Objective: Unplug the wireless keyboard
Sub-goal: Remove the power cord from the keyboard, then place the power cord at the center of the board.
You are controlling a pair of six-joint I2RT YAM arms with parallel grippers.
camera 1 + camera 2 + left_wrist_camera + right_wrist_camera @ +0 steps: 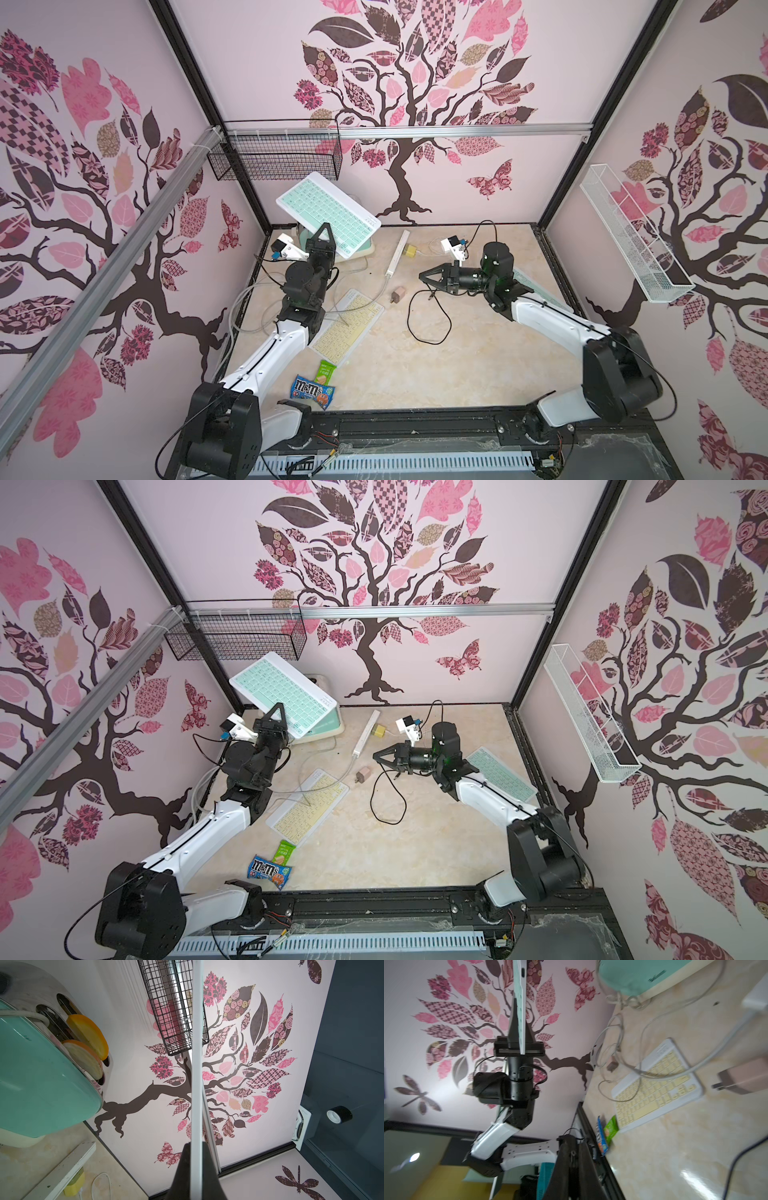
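The wireless keyboard (328,208) (282,692), white with mint keys, hangs tilted in the air above the toaster. My left gripper (326,227) (277,706) (195,1144) is shut on its near edge (196,1064). In the right wrist view the keyboard (520,1001) shows edge-on, and the port slot on its rim is empty. My right gripper (421,275) (375,755) (574,1147) hovers high over mid-table, shut on the plug of a black cable (428,338) (388,818). That cable loops loose on the table and is apart from the keyboard.
A mint toaster (326,725) stands at the back left. Beside it lie a white power strip (397,253) with a yellow plug (410,250) and a pink charger (398,296). There are a yellow keyboard (347,326), a second mint keyboard (500,775) and snack packs (316,390).
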